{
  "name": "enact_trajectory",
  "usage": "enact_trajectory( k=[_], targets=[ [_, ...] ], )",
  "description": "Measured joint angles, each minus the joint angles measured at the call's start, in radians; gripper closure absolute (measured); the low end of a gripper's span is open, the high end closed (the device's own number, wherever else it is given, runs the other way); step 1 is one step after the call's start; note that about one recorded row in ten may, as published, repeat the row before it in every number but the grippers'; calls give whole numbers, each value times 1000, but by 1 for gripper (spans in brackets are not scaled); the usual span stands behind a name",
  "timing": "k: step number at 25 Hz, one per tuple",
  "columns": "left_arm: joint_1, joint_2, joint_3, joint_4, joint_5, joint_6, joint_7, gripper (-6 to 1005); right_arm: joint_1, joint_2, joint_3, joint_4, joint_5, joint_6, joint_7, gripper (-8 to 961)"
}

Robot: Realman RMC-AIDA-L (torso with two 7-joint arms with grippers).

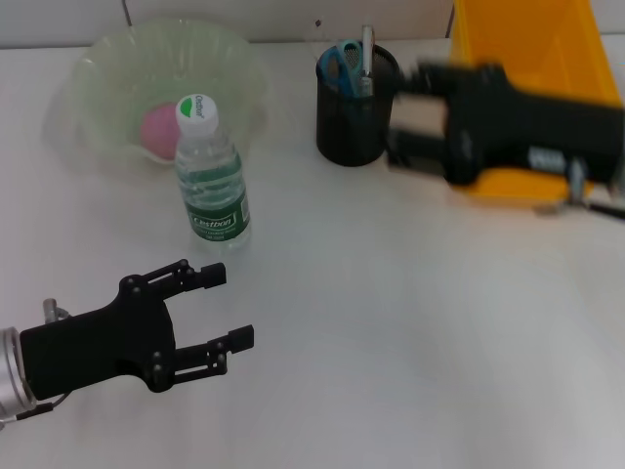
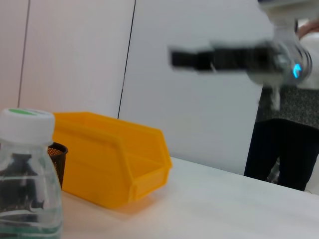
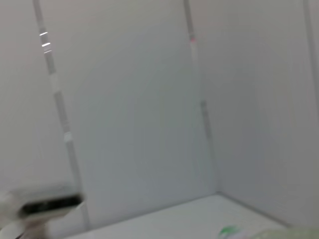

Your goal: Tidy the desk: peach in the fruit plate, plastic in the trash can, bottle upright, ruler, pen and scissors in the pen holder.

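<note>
The pink peach (image 1: 156, 129) lies in the pale green fruit plate (image 1: 107, 68) at the back left. In front of the plate the water bottle (image 1: 210, 176) stands upright with its white and green cap on; it also fills the left wrist view's corner, bottle (image 2: 25, 174). Blue-handled scissors (image 1: 342, 63) and a slim grey stick (image 1: 367, 49), pen or ruler I cannot tell, stand in the black mesh pen holder (image 1: 352, 122). My right gripper (image 1: 405, 112) hovers open and blurred just right of the holder, holding nothing. Near the front left, my left gripper (image 1: 229, 306) is open and holds nothing. The plastic is out of view.
The yellow bin (image 1: 522, 49) that serves as the trash can sits at the back right behind the right arm, and appears again as the yellow bin (image 2: 109, 159) in the left wrist view. A person (image 2: 284, 134) stands beyond the table's right side.
</note>
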Motion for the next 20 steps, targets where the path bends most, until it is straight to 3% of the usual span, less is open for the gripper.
enact_trajectory(
  k=[3, 6, 9, 14, 20],
  targets=[
    [-4, 3, 0, 0, 0, 7, -4, 194, -16, 1, 79, 134, -42, -166, -156, 286],
    [-11, 9, 1, 1, 0, 29, -11, 194, -42, 3, 113, 191, -124, -240, -218, 268],
    [-29, 13, 6, 1, 4, 36, -26, 194, -69, 6, 119, 251, -224, -255, -252, 249],
    [-74, 6, 2, -5, 77, 19, -58, 194, -74, 4, 122, 323, -243, -254, -316, 190],
    [-80, 1, 2, -4, 90, 4, -64, 194, -79, 3, 134, 340, -248, -252, -327, 111]
  ],
)
